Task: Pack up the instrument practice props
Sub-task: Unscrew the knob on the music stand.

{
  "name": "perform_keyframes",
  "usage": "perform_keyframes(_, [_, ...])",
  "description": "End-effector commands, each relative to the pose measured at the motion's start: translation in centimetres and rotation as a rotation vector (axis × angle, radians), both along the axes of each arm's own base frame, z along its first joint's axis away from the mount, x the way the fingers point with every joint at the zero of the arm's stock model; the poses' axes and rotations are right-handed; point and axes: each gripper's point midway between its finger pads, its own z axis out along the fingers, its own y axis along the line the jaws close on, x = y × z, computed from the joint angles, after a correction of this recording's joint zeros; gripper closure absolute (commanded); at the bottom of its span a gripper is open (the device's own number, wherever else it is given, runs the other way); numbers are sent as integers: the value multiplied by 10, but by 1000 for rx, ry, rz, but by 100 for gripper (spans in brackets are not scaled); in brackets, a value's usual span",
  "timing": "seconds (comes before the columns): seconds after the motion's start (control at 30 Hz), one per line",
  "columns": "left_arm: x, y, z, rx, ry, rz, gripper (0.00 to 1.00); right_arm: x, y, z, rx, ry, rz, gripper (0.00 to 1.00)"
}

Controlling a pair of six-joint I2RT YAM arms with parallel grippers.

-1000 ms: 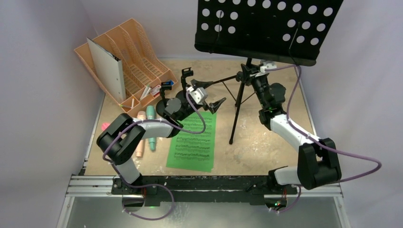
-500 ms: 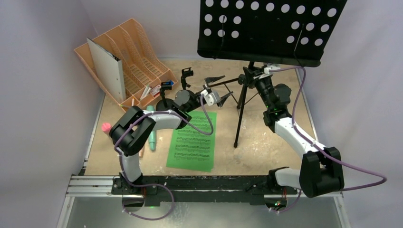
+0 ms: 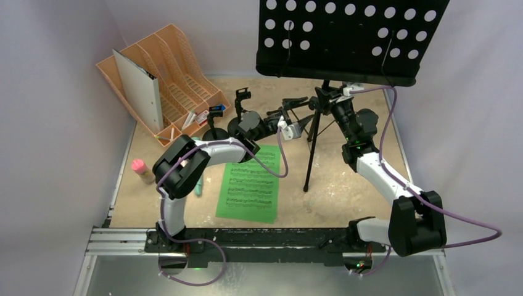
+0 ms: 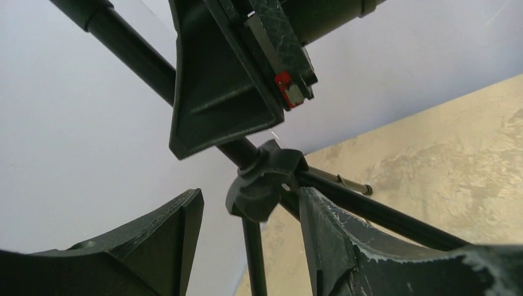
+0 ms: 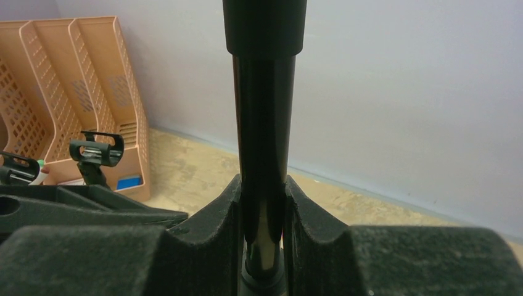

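L gripper (image 4: 250, 206): jaws apart and straddling the leg hub (image 4: 265, 185) of the black tripod (image 3: 310, 148). One finger sits each side w/ a gap both sides, so no grip yet.

Just above it, R gripper (image 5: 262, 209) is clamped on the tripod's centre pole, pads flat on both sides. The tripod stands upright on its legs between the two arms. The perforated music desk (image 3: 351, 37) is on top, high over both hands.

Behind the L wrist are two short clip poles (image 3: 242, 102) on round bases. The orange file rack (image 3: 179, 68) w/ grey binder is further out that way. The green sheet music (image 3: 250, 185) lies flat on the near side of the L hand, under its forearm. The pink-lidded jar (image 3: 140, 168) is well off past the L elbow. The teal mic is mostly hidden by the arm.

Step, prob: folding the stand, R steadying while L goes for the hub or legs.

Next: L should close square on the hub collar, not on a leg. R should hold firm, since the desk looks top-heavy and could tip.
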Motion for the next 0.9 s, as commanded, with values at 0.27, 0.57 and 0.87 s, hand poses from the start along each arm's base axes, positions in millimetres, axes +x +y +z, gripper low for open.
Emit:
perform_keyframes(0.27, [21, -21, -1, 73, -57, 0, 45, -15, 12, 34, 39, -111, 82, 100])
perform_keyframes(0.57, [20, -19, -2, 116, -61, 11, 61, -15, 11, 33, 42, -109, 79, 100])
perform_keyframes(0.87, [11, -18, 7, 89, -61, -20, 66, -16, 11, 34, 43, -108, 78, 100])
